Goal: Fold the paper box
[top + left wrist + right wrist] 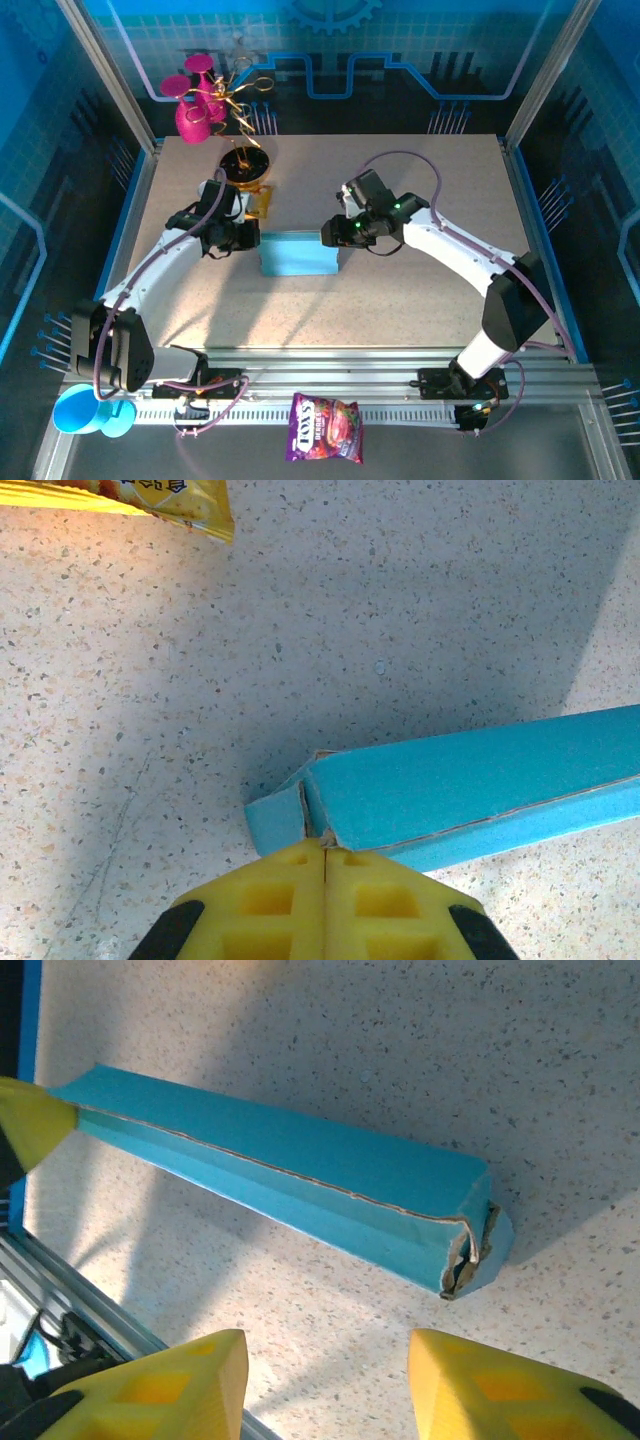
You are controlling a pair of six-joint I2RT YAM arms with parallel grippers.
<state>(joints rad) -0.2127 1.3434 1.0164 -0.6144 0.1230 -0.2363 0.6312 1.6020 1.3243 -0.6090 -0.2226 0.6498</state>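
The paper box [298,254] lies in the middle of the table as a closed, long light-blue box. In the left wrist view its end [300,815] shows a flap seam with pale torn edges. My left gripper [325,842] is shut, its yellow tips pressed against that end corner; it sits at the box's left end [247,241]. My right gripper [325,1360] stands open just short of the box's other end [470,1245], with bare table between its fingers; it is beside the right end [330,235]. The left fingertip [30,1120] touches the left end.
A yellow snack packet [150,500] lies just behind the left gripper [258,203]. Pink cups with a gold ornament [205,100] stand at the back left. A blue cup [90,412] and a purple snack bag [325,428] lie by the front rail.
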